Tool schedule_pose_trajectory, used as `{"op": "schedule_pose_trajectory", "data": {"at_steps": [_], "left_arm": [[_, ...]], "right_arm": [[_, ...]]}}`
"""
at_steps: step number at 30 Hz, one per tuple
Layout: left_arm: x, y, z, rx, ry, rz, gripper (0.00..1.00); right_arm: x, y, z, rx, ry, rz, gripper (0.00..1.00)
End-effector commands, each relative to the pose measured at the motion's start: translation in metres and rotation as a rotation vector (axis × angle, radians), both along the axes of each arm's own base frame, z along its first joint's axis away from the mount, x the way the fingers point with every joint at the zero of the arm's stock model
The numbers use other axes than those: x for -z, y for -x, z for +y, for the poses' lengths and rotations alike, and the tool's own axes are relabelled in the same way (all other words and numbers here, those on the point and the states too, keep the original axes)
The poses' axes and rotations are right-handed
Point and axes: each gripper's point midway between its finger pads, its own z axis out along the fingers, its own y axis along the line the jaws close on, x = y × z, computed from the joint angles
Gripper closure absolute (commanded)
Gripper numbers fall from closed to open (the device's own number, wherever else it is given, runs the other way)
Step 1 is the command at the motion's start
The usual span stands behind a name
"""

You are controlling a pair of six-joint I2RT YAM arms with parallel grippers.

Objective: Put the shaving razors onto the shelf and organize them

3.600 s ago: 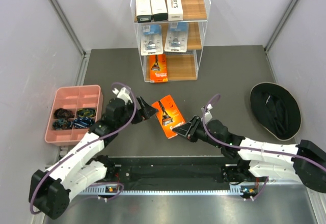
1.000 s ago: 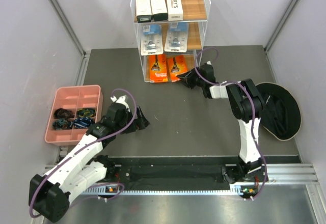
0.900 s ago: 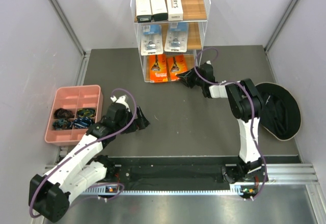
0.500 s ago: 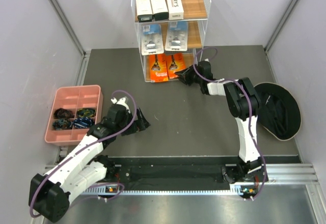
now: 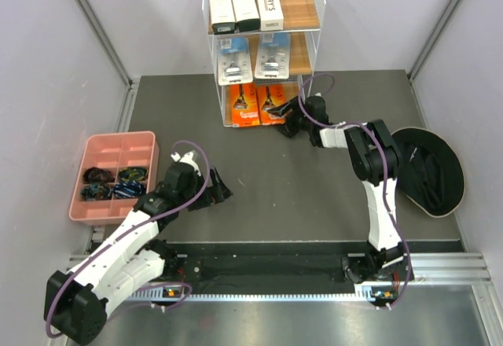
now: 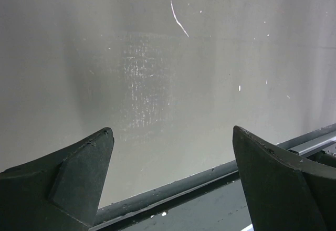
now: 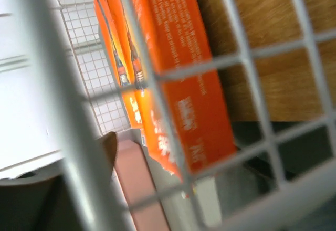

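Since the right tool [image 5: 286,118] has carried the last orange pack [image 5: 272,104] from the counter [image 5: 314,196] onto the bottom tier of the shelf [image 5: 302,4], beside its twin [image 5: 244,104], we judge the shelving done (whether it has let go, we cannot tell); the left tool [image 6: 172,132] gapes wide, empty.

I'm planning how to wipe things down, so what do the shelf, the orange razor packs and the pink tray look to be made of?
The shelf has light-brown tiers with visible grain, probably wood or laminate, in a thin white wire frame, likely coated metal. The orange packs look like printed cardboard boxes. The pink tray is a smooth one-piece moulding, apparently plastic.
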Motion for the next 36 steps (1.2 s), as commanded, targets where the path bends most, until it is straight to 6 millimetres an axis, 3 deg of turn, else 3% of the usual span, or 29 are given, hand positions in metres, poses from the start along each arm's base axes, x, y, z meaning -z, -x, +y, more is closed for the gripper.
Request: {"op": "schedule_pose_trajectory", "data": {"at_steps": [1, 4, 9, 12, 19, 22, 27, 36], "left_arm": [[-0.010, -0.005, -0.005, 0.006, 0.040, -0.041, 0.01], [-0.009, -0.004, -0.005, 0.007, 0.040, -0.038, 0.01], [-0.006, -0.001, -0.005, 0.008, 0.044, -0.031, 0.01], [-0.006, 0.000, -0.005, 0.007, 0.050, -0.031, 0.01], [-0.004, 0.000, -0.006, 0.008, 0.054, -0.027, 0.01], [-0.003, 0.001, -0.005, 0.009, 0.052, -0.026, 0.01], [-0.003, 0.001, -0.004, 0.010, 0.045, -0.029, 0.01], [-0.001, 0.000, -0.004, 0.012, 0.035, -0.025, 0.01]], "right_arm": [[0.002, 0.010, 0.002, -0.031, -0.005, -0.012, 0.21], [0.003, 0.016, 0.000, -0.031, -0.008, -0.005, 0.16], [0.002, 0.026, -0.001, -0.030, -0.040, -0.012, 0.18], [-0.001, 0.030, -0.004, -0.016, -0.069, -0.025, 0.28], [-0.001, 0.034, -0.007, 0.017, -0.128, -0.039, 0.68], [0.002, 0.030, -0.006, 0.023, -0.146, -0.041, 0.76], [0.003, 0.022, -0.002, 0.028, -0.167, -0.047, 0.83], [0.010, 0.004, 0.005, 0.017, -0.156, -0.029, 0.84]]}}
